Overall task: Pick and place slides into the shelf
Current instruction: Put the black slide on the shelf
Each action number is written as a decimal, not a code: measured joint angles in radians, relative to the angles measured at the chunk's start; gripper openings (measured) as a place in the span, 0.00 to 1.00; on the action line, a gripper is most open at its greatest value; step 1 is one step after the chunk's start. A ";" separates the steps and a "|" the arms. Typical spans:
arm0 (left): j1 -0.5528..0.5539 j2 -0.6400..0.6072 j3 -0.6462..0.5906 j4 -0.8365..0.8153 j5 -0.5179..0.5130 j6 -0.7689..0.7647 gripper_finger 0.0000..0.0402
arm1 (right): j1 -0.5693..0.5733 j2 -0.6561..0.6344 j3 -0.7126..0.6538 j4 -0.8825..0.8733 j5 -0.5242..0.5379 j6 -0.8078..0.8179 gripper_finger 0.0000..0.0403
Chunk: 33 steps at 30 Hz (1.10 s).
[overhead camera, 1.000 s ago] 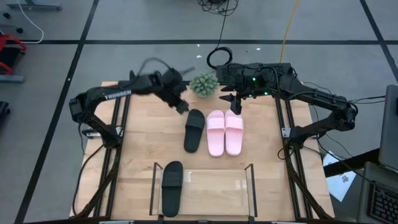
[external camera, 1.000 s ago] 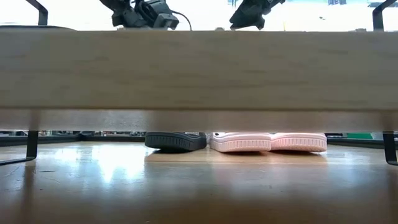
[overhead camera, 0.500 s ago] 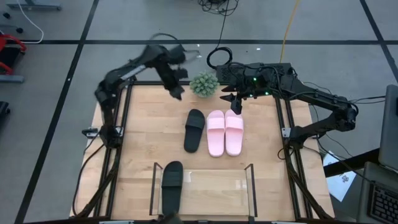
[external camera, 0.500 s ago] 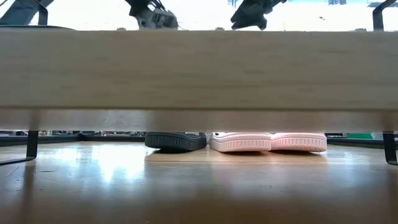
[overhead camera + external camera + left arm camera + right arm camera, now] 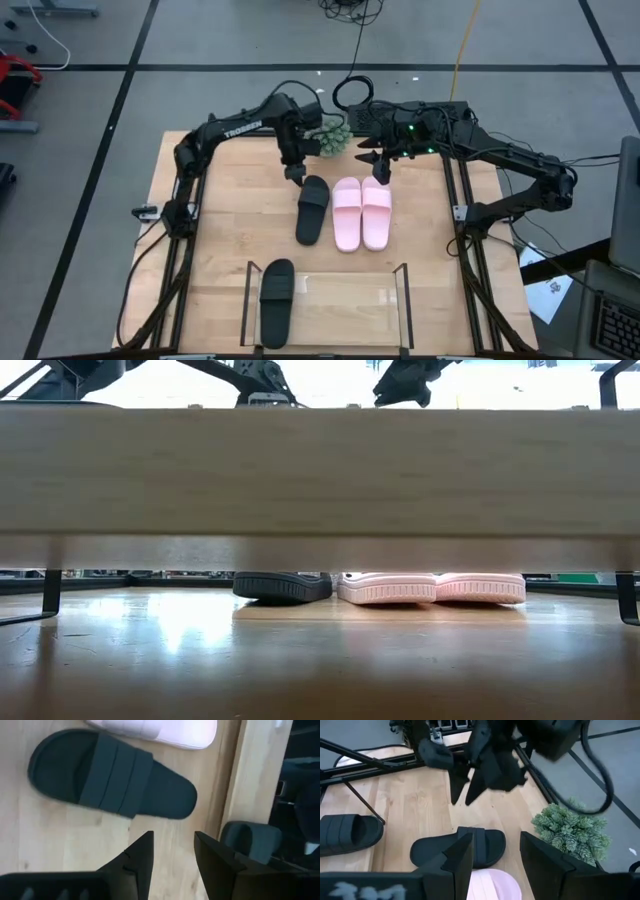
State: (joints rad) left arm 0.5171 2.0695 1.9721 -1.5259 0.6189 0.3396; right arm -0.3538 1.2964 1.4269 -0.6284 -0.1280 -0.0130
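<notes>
Lower left gripper (image 5: 293, 172), jaws spread, squarely over loose black slide (image 5: 312, 208) near bench's far edge; grip strap, then carry to shelf (image 5: 400, 283). Right gripper (image 5: 378, 172) waiting, jaws spread.

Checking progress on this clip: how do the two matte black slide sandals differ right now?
The black slide on the wooden shelf lies at the shelf's left end, already placed; the black slide mid-table lies on bare wood beside the pale pink pair. The left gripper hovers open by the mid-table one; no gripper is near the shelved one. Both lie flat, strap up.
</notes>
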 joint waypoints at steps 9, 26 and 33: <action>-0.023 -0.001 0.000 0.156 -0.070 0.020 0.35 | 0.000 0.000 0.000 -0.009 0.000 -0.029 0.38; 0.028 -0.001 -0.177 0.266 0.049 -0.047 0.35 | -0.001 0.000 0.000 -0.072 0.000 -0.063 0.38; 0.033 -0.001 -0.246 0.343 0.089 -0.093 0.35 | -0.001 0.000 0.000 -0.072 0.000 -0.082 0.38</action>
State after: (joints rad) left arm 0.5505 2.0689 1.7265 -1.1830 0.7077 0.2467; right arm -0.3546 1.2961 1.4269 -0.7002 -0.1276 -0.0952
